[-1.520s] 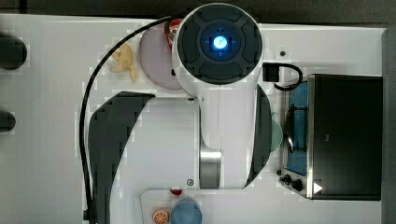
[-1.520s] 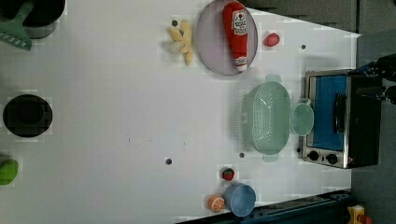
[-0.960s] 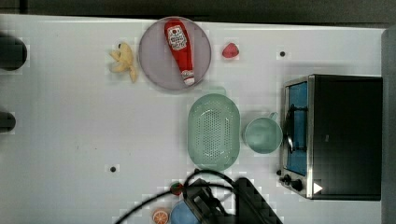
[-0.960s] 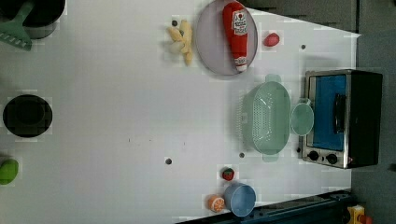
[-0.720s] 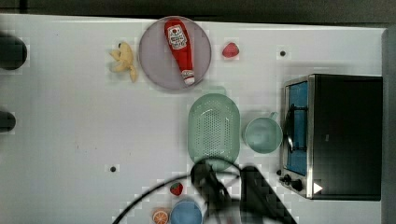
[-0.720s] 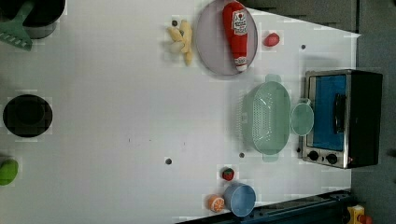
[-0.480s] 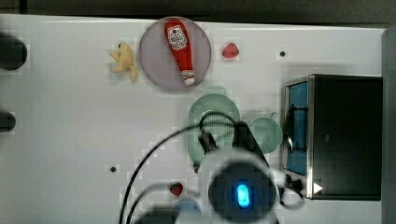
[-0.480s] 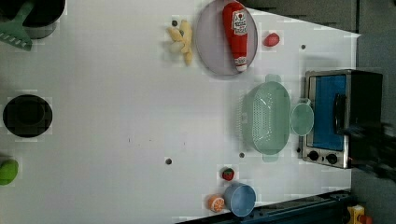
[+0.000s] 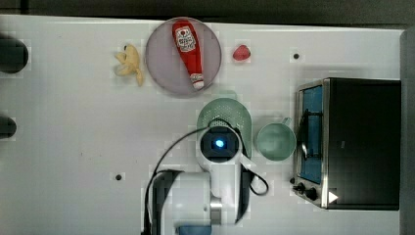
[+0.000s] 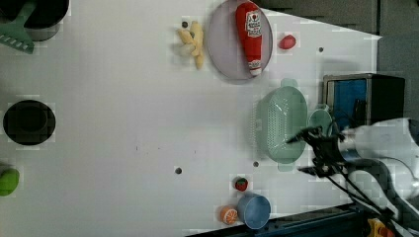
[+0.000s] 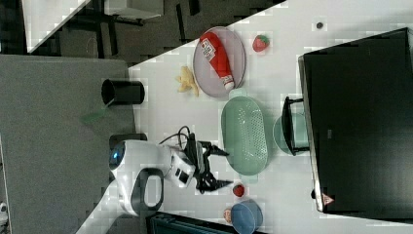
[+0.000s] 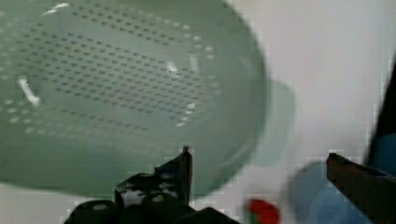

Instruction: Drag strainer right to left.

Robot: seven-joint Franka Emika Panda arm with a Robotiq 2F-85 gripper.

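Observation:
The strainer (image 10: 279, 123) is a pale mint-green perforated oval with tab handles, lying on the white table (image 10: 123, 123) beside the small mint cup (image 10: 320, 120). In the top view my arm (image 9: 219, 145) covers the strainer's (image 9: 224, 112) lower half. My gripper (image 10: 302, 154) hangs open over the strainer's end nearest the small strawberry (image 10: 241, 184), holding nothing. The right view has the gripper (image 11: 226, 168) beside the strainer (image 11: 245, 135), fingers spread. In the wrist view the strainer (image 12: 121, 93) lies under the open gripper (image 12: 257, 156), one finger over its rim and the other past its tab handle.
A toaster oven (image 9: 355, 142) stands just beyond the cup (image 9: 275, 141). A ketchup bottle (image 9: 187, 46) lies on a plate (image 9: 164, 73), with a banana (image 9: 129, 63) and a red strawberry (image 9: 241, 53) near it. A blue cup (image 10: 254, 210) and an orange (image 10: 228, 214) sit at the table edge.
My arm has swung from the top view's lower edge to above the strainer. In the left view it has come in from the right. The strainer and cup have not moved.

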